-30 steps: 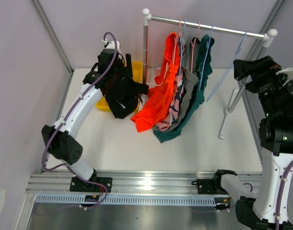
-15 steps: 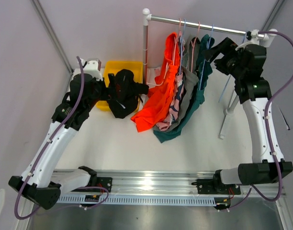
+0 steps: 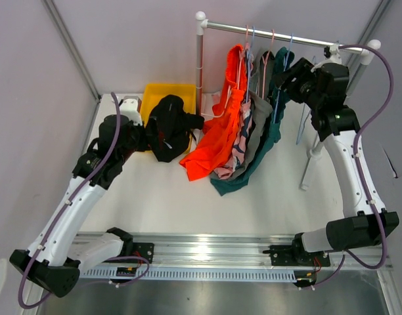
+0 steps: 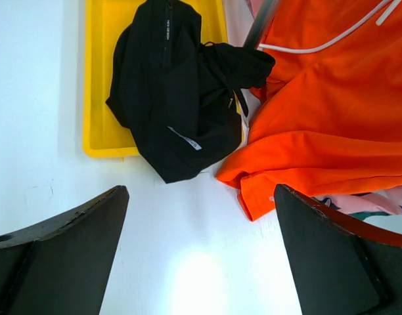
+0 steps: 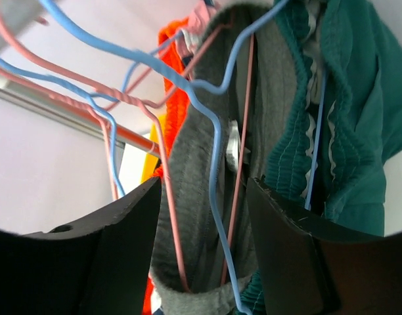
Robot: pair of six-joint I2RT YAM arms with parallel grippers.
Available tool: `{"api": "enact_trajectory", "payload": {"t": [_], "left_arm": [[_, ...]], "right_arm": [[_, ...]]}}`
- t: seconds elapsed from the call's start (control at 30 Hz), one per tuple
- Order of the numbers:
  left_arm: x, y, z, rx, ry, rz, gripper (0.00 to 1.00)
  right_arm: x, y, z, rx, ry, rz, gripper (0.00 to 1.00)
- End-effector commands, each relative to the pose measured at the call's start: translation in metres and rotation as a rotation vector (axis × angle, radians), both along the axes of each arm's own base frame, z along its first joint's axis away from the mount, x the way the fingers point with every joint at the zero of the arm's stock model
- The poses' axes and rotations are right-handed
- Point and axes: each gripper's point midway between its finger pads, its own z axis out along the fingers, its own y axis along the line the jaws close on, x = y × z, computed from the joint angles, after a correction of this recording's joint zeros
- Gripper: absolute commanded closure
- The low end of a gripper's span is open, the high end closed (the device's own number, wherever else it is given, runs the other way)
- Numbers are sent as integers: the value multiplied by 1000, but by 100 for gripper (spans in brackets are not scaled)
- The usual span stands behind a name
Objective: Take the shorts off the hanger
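The black shorts [image 3: 169,128] lie half in the yellow bin [image 3: 163,92], half on the table; they also show in the left wrist view [image 4: 181,98]. The orange [image 3: 217,134], pink patterned [image 3: 235,156], grey [image 3: 257,128] and teal shorts [image 3: 272,121] hang on hangers from the rail [image 3: 280,36]. My left gripper [image 3: 143,138] is open and empty above the table, just short of the black shorts [image 4: 201,190]. My right gripper [image 3: 290,75] is open at the rail, its fingers at the teal shorts' blue hanger, with the grey shorts [image 5: 194,216] beyond.
The rack's upright post [image 3: 200,65] stands next to the bin. An empty blue hanger [image 3: 303,125] hangs at the rail's right end, near the rack's right leg [image 3: 314,154]. Grey walls close in the white table [image 3: 155,197] on both sides.
My left gripper has drawn back from the black shorts, which stay on the bin. My right arm has swung in from the far right up to the hanging grey and teal shorts.
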Motion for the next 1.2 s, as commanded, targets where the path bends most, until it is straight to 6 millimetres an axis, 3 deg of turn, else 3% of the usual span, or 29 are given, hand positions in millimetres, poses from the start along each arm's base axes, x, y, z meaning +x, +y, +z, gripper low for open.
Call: {"api": "enact_trajectory", "payload": {"t": [0.0,0.1,0.23,0.37,0.5,0.63,0.67,0.8,0.9,1.03,1.07,1.17], "left_arm": [[-3,-2,9,-2,-44,-24,1],[-5,-1,8,-2,-47,-26,1],[-4,-1,5,0,-49,-27,1],[-6,-11,8,-21,-49,-78,1],[-14,-40,36,-90,-106,-208,1],[-32,-95,77,-124,-198,-417,1],[-45,-118,82,-131,-212,-502,1],[-73,-177,122,-240,-304,-748,1],[-90,-217,129,-305,-328,-892,1],[-117,-272,114,-335,-317,-1048,1],[-114,-285,101,-309,-303,-1052,1],[-128,-315,85,-283,-311,-1100,1]], "right_arm": [[9,6,-1,-11,-23,-5,42],[13,8,-5,-19,-19,-5,57],[14,9,-4,-22,-16,-7,100],[10,6,4,-28,-30,-19,100],[-2,-4,34,-60,-86,-53,100],[-21,-15,72,-79,-152,-88,100],[-25,-16,79,-78,-164,-88,100],[-46,-18,98,-78,-188,-78,100],[-63,-21,106,-63,-200,-83,100],[-81,-19,112,-24,-206,-68,100],[-86,-19,115,-10,-212,-68,100],[-93,-18,122,-1,-226,-59,100]]}}
